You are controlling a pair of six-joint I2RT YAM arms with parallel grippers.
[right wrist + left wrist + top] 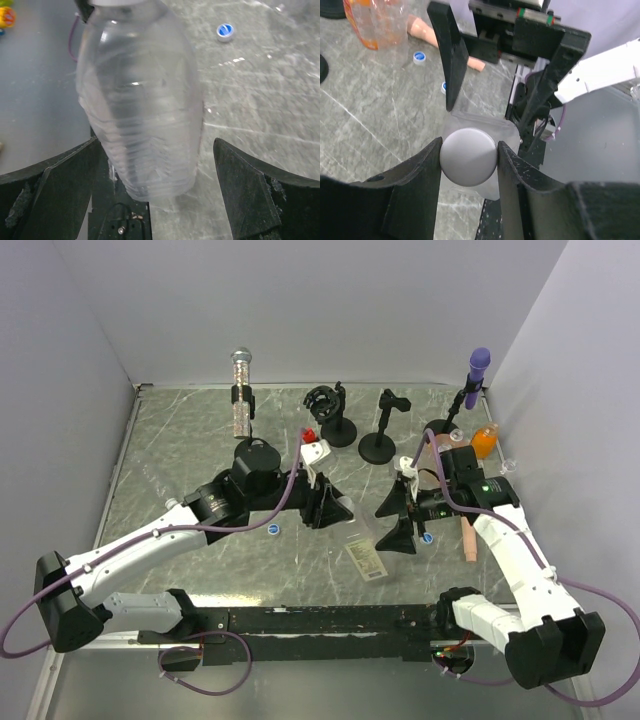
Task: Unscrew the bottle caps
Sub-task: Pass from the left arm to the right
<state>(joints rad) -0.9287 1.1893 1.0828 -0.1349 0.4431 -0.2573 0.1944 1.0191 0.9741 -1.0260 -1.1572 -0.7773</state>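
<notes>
Now left hand (469, 150) grips the cap (467, 162) of the bottle (142, 100); right hand (156, 160), open around its body, should close before twisting

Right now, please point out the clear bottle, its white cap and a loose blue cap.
clear bottle (145, 110): right wrist view, middle of its body.
white cap (468, 156): left wrist view, centre of its top.
loose blue cap (225, 31): right wrist view, its middle.

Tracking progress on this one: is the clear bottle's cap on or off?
On. The pale cap sits at the neck of the clear bottle, with the left pincer closed around it; how loose, cannot tell.
</notes>
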